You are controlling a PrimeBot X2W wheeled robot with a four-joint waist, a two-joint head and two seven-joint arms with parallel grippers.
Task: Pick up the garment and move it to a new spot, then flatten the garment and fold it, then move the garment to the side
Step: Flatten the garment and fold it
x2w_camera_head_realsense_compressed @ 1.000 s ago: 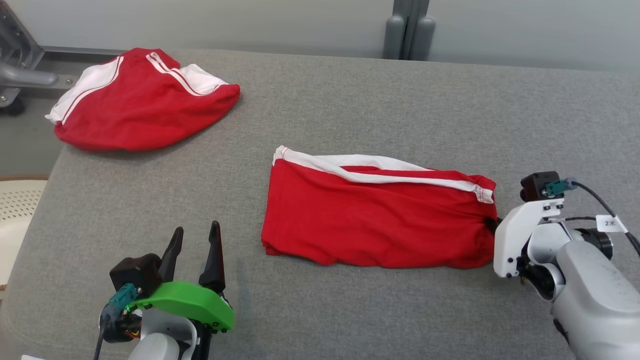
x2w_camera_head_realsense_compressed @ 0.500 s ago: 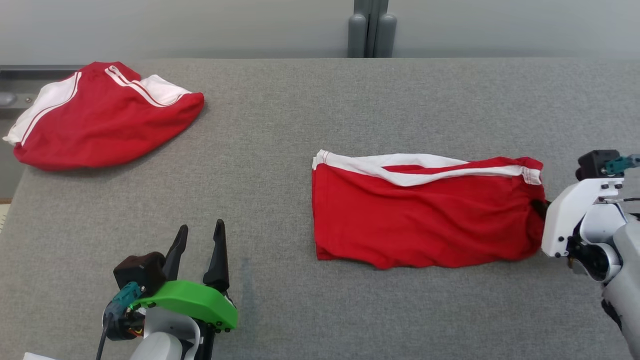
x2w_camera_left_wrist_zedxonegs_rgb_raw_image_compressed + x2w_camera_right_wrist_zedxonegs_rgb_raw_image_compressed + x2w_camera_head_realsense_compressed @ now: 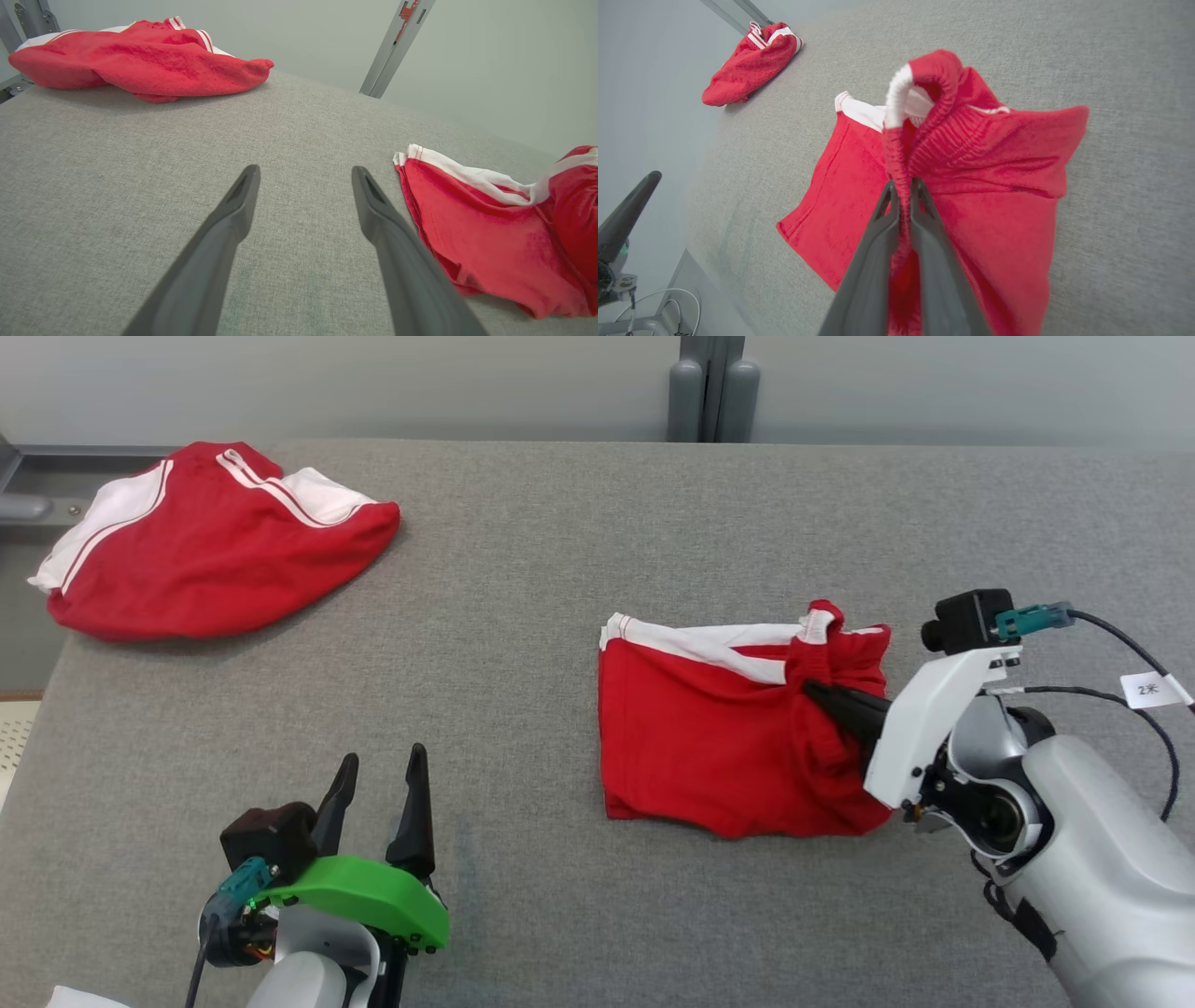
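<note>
Right pincer (image 3: 822, 695) clamped on the shorts (image 3: 709, 747) by one end, raised over the rest to fold; left pincer (image 3: 383, 758) apart, idle

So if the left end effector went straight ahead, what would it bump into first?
Probably only the grey table. The left end effector points into the gap between the far garment and the near garment, so neither seems in its line, though depth is unclear.
</note>
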